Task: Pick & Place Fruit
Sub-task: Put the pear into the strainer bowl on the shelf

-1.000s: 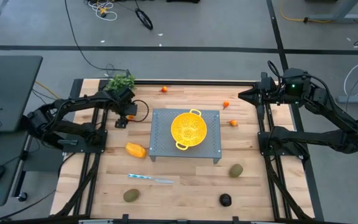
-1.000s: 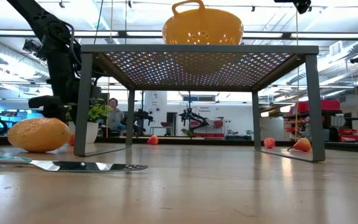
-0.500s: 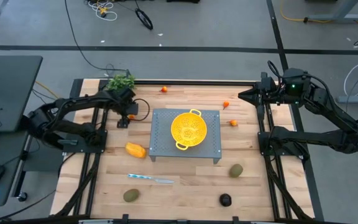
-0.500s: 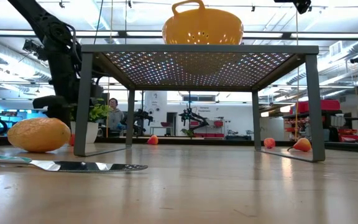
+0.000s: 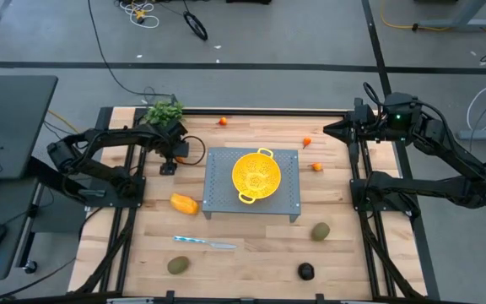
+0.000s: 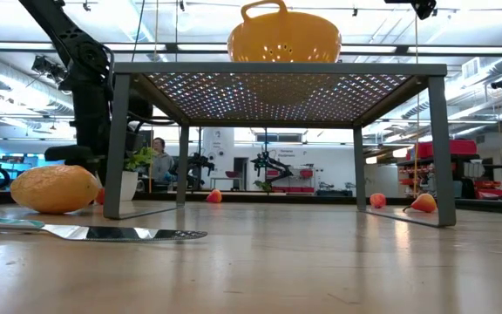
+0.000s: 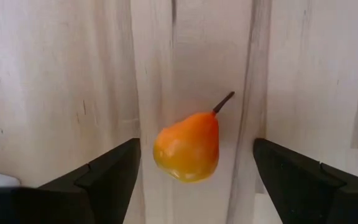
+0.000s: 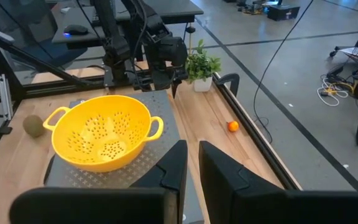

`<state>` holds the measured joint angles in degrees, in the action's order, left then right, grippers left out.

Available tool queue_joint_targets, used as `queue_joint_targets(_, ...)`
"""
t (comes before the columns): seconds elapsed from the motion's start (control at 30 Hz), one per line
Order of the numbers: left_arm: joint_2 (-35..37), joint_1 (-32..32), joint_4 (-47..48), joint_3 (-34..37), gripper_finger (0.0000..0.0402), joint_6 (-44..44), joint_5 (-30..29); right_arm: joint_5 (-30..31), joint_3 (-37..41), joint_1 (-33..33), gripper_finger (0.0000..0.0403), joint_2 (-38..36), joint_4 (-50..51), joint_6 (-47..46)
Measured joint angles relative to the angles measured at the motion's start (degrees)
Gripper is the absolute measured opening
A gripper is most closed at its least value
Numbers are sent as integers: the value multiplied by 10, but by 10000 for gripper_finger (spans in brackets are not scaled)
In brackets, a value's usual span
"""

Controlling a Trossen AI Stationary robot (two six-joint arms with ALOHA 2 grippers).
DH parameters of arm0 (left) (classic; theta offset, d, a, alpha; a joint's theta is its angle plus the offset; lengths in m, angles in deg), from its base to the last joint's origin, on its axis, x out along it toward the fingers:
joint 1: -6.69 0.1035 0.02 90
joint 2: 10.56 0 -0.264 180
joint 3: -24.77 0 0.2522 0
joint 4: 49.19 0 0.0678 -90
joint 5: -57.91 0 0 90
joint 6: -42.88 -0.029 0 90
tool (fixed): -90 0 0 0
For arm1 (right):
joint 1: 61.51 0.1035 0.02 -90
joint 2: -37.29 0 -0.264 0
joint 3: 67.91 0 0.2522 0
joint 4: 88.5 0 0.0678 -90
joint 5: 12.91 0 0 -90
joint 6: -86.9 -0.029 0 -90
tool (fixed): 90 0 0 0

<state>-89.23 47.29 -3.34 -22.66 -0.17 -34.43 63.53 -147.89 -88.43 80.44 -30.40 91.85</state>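
Observation:
A small orange pear-shaped fruit [image 7: 188, 145] lies on its side on the wood at the far left, its stem pointing away. My left gripper [image 5: 170, 162] points down over it, open, with one finger on each side and clear of it. My right gripper [image 8: 191, 167] is shut and held high over the table's far right. A yellow-orange oblong fruit [image 5: 184, 203] lies left of the stand. Two brownish-green ovals [image 5: 178, 265] [image 5: 321, 231] and a small black round fruit [image 5: 305, 271] lie near the front. Tiny orange balls [image 5: 223, 121] [image 5: 307, 141] [image 5: 316, 166] lie at the back.
A yellow colander [image 5: 255, 176] sits on top of a grey perforated stand [image 5: 289, 198] at the table's middle. A silvery knife [image 5: 205, 243] lies near the front left. A potted green plant [image 5: 164, 111] stands at the far left corner, just behind my left gripper.
My left arm has leaned forward, and its gripper has come down a little over the small pear-shaped fruit. Its fingers stay open. The fruit has not moved.

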Motion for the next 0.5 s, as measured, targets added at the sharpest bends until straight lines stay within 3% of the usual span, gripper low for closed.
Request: queue_joint_targets(0.5, 0, 0, 5, -13, 209, -7, 8, 0, 0, 0, 47, 0, 0, 0)
